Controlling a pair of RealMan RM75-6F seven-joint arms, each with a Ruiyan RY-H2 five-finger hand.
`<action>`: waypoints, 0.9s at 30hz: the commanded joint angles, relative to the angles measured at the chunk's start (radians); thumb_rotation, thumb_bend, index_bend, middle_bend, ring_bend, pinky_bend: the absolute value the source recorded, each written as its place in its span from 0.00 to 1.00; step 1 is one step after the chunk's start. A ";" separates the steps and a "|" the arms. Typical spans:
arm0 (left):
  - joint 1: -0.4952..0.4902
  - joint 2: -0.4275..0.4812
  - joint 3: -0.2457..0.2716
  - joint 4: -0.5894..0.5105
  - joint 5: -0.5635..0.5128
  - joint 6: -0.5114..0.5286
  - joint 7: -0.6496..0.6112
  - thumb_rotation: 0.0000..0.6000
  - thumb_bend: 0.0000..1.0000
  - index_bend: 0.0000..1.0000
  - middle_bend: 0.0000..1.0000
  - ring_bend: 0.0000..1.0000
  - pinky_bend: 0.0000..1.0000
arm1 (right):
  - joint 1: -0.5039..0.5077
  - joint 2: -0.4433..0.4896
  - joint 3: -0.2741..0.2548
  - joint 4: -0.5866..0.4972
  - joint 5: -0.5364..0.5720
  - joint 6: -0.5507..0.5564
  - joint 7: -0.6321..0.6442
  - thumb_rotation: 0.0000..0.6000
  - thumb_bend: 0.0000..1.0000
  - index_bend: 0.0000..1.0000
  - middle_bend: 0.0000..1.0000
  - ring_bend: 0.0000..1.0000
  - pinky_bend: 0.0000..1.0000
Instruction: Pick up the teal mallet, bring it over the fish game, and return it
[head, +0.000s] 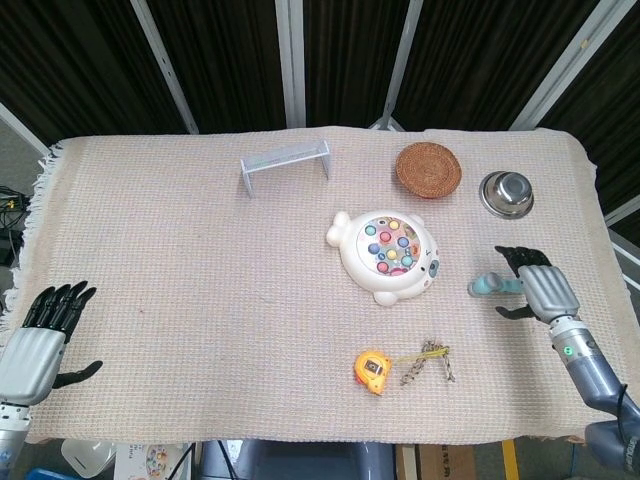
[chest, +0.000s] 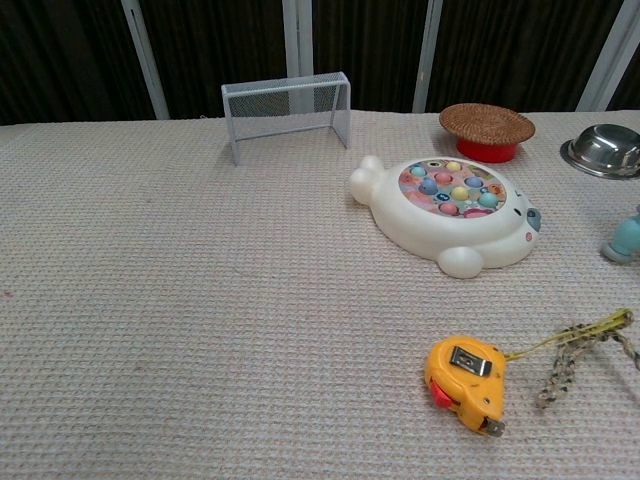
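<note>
The teal mallet (head: 487, 286) lies on the woven cloth, right of the white fish game (head: 388, 254), whose coloured fish face up. My right hand (head: 535, 288) hovers at the mallet's right end, covering part of the handle, with its fingers spread and not closed around it. At the near left corner of the table, my left hand (head: 38, 340) is open and holds nothing. The chest view shows the fish game (chest: 450, 212) and just the mallet's head (chest: 627, 238) at the right edge; neither hand appears there.
A small wire goal (head: 286, 165) stands at the back, with a wicker lid (head: 429, 169) and a steel bowl (head: 506, 193) to the back right. An orange tape measure (head: 372, 369) and a chain (head: 430, 363) lie near the front edge.
</note>
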 joint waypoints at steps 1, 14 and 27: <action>-0.003 0.004 -0.002 -0.012 -0.005 -0.005 0.013 1.00 0.00 0.00 0.00 0.00 0.00 | 0.041 -0.067 -0.009 0.090 0.024 -0.064 0.025 1.00 0.22 0.14 0.17 0.09 0.10; -0.011 0.002 -0.007 -0.036 -0.022 -0.024 0.048 1.00 0.00 0.00 0.00 0.00 0.00 | 0.078 -0.141 -0.026 0.244 0.010 -0.144 0.139 1.00 0.30 0.27 0.29 0.16 0.10; -0.012 0.003 -0.007 -0.046 -0.026 -0.026 0.063 1.00 0.00 0.00 0.00 0.00 0.00 | 0.089 -0.181 -0.052 0.344 -0.048 -0.135 0.244 1.00 0.41 0.33 0.35 0.20 0.10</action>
